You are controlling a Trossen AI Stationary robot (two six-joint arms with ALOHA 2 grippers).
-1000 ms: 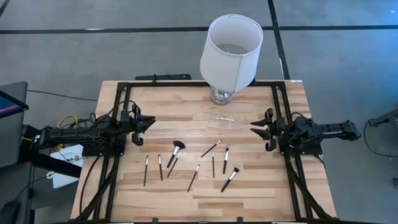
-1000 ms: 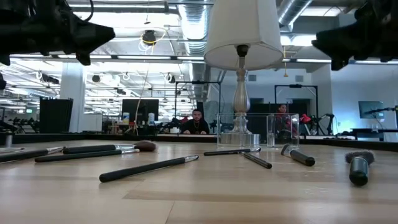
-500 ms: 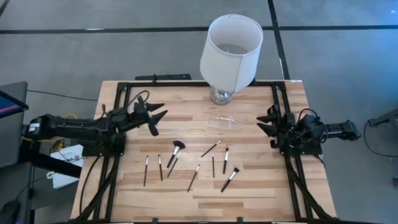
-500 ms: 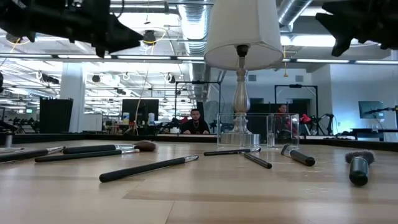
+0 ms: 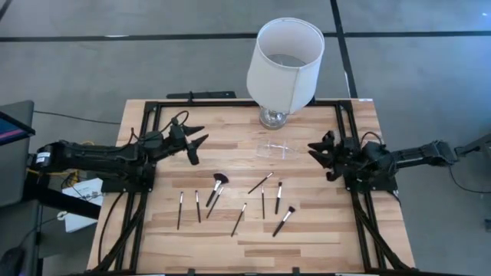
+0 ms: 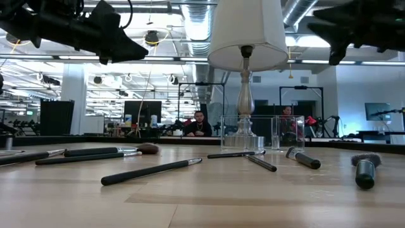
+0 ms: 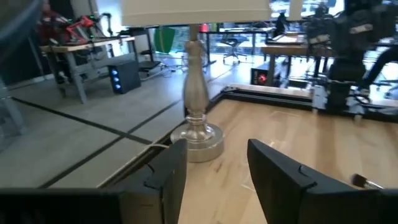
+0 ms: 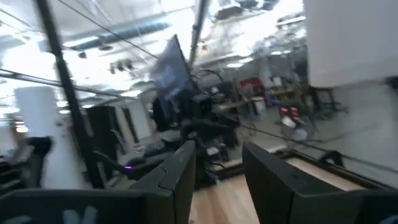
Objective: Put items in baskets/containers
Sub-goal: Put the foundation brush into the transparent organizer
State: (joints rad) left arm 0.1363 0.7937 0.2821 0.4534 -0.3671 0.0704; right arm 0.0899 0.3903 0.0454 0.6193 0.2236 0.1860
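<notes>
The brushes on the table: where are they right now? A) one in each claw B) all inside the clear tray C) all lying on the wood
C: the brushes lie loose on the table, the clear tray holds none, and both claws are empty.

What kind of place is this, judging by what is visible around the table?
Most likely a robotics lab in a large open workspace. Two dark robot arms are mounted at a wooden table, exposed ceiling ducts run overhead, and people sit at monitors in the background.
</notes>
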